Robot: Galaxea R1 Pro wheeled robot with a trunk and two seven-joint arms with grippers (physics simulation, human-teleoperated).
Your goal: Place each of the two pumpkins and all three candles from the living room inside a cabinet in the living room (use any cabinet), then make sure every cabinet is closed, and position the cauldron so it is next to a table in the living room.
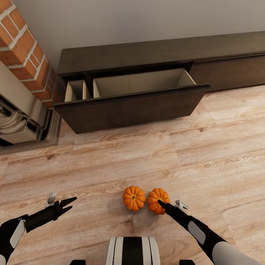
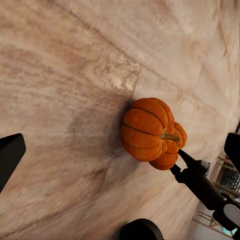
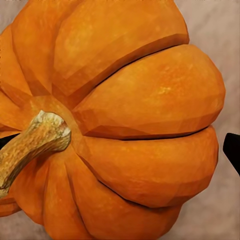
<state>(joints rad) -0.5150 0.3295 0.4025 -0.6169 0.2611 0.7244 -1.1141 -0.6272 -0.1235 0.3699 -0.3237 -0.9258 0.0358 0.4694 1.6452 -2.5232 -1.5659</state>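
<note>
Two orange pumpkins lie side by side on the wood floor, the left pumpkin (image 1: 133,198) and the right pumpkin (image 1: 158,200). My right gripper (image 1: 161,202) is open and right at the right pumpkin (image 3: 135,115), with one fingertip (image 3: 232,151) beside it. My left gripper (image 1: 73,203) hovers open and empty over bare floor left of the pumpkins. The left wrist view looks across at the left pumpkin (image 2: 147,130). The dark-brown cabinet (image 1: 147,51) stands ahead, its left front (image 1: 129,106) pulled out over a pale, empty interior. The candles, cauldron and table are out of view.
The cabinet's right front (image 1: 228,71) is shut. A brick fireplace (image 1: 25,55) with a metal insert stands at the left, beside the open front. Open wood floor (image 1: 147,154) lies between the pumpkins and the cabinet. My base (image 1: 132,250) is just behind the pumpkins.
</note>
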